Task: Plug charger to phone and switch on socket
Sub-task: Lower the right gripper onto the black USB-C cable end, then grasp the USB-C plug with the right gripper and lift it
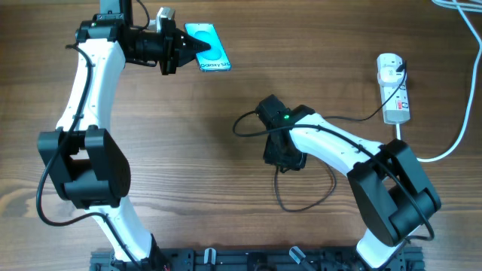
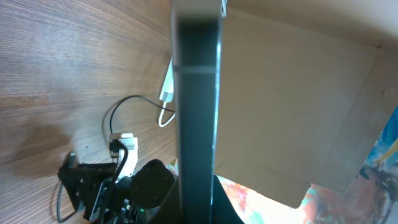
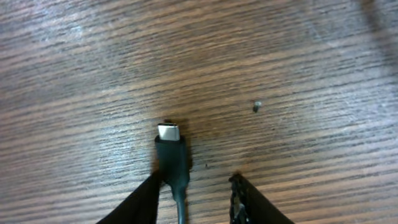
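Note:
The phone (image 1: 212, 47) has a cyan screen and is held up, face up, above the far side of the table, left of the middle. My left gripper (image 1: 188, 47) is shut on its left end. In the left wrist view the phone shows edge-on as a dark bar (image 2: 196, 93). The charger's metal-tipped connector (image 3: 169, 133) lies on the wood between the fingers of my right gripper (image 3: 196, 186), which is open, with the left finger touching the cable. In the overhead view my right gripper (image 1: 283, 158) is mid-table, and the thin black cable (image 1: 301, 205) loops beside it. The white socket (image 1: 394, 89) lies at the right with a white plug (image 1: 401, 71) in it.
A thick white lead (image 1: 456, 135) curves from the socket off the right edge. The socket (image 2: 166, 84) and the right arm (image 2: 118, 180) show across the table in the left wrist view. A cardboard wall (image 2: 298, 106) stands behind the table.

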Robot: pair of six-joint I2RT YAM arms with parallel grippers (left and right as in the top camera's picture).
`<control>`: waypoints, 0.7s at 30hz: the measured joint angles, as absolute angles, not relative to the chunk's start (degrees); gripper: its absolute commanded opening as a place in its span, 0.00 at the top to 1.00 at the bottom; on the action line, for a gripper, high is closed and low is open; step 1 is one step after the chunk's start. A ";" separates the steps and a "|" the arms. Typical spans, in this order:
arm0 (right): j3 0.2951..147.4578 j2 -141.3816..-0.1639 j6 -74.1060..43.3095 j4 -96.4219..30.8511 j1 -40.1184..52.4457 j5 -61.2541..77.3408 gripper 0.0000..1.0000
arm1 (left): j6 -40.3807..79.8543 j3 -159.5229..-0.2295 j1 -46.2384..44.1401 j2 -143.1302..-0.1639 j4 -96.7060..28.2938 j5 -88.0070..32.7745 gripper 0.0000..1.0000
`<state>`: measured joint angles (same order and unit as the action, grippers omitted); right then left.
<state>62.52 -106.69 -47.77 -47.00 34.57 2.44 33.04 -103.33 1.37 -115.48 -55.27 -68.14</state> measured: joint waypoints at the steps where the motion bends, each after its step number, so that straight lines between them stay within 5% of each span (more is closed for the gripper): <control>1: 62.52 -106.69 -47.48 -47.00 34.59 2.50 0.65 | 33.06 -103.33 1.37 -115.48 -55.27 -67.94 0.96; 5: 62.52 -106.69 -46.83 -46.98 34.59 2.52 0.75 | 33.04 -103.35 1.37 -115.48 -55.27 -67.72 0.96; 13: 62.67 -106.74 -46.61 -46.68 34.59 3.07 0.67 | 33.04 -103.33 1.37 -115.48 -55.27 -67.70 0.96; 21: 62.78 -106.83 -46.63 -46.65 34.68 3.68 0.78 | 33.04 -103.33 1.37 -115.48 -55.27 -67.68 0.96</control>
